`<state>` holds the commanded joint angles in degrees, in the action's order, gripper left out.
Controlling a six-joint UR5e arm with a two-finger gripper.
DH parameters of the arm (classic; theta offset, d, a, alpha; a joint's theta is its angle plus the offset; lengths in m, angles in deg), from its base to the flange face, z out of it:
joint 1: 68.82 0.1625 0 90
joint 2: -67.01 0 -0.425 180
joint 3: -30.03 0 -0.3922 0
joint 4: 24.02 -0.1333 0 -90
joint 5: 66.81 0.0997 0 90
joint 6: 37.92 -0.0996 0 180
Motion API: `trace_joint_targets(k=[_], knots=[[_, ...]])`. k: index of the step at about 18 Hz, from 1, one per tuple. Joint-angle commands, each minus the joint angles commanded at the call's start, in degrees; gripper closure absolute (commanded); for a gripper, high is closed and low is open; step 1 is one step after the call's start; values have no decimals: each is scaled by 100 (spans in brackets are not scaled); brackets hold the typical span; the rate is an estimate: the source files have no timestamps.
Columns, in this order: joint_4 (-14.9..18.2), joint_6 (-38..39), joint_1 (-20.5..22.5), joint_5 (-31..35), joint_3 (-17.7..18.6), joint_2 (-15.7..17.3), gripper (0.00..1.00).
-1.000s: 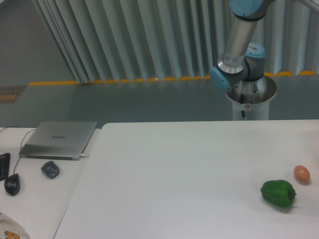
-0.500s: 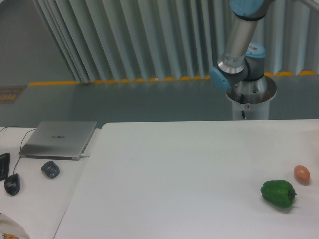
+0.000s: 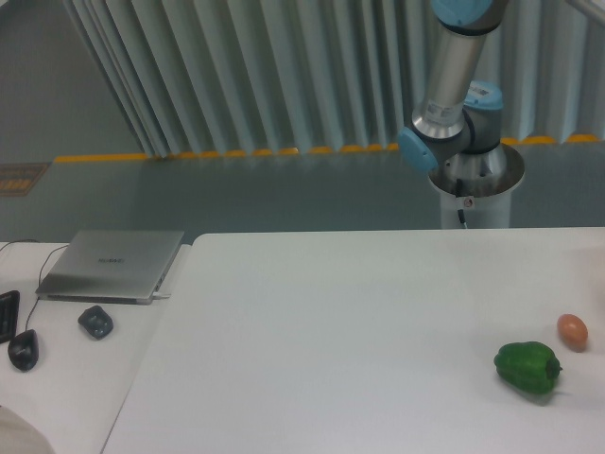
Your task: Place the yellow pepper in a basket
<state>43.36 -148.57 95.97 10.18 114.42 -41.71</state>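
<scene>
White table [image 3: 331,331] surface beneath the arm [image 3: 452,85], whose gripper lies outside the view, so its opening and any load cannot be told; the yellow pepper and a basket are likewise not in view. A green bell pepper [image 3: 527,368] lies near an orange-brown egg-shaped thing [image 3: 572,331] at right. A closed laptop [image 3: 112,265] and mouse [image 3: 24,349] occupy the left.

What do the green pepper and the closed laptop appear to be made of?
The green bell pepper looks like glossy plastic or a waxy real skin, judging by its soft highlights; the view cannot settle which. The laptop looks like brushed silver metal, matte grey with an even sheen.
</scene>
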Motion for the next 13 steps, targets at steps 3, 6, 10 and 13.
trace_joint_targets(k=[3,6,10,13], knots=[[713,-9,-183,849,-448,-44,0],[1057,-9,-448,1354,-661,-70,0],[1348,9,-571,1327,-775,-61,0],[1357,0,-676,1327,-722,-79,0]])
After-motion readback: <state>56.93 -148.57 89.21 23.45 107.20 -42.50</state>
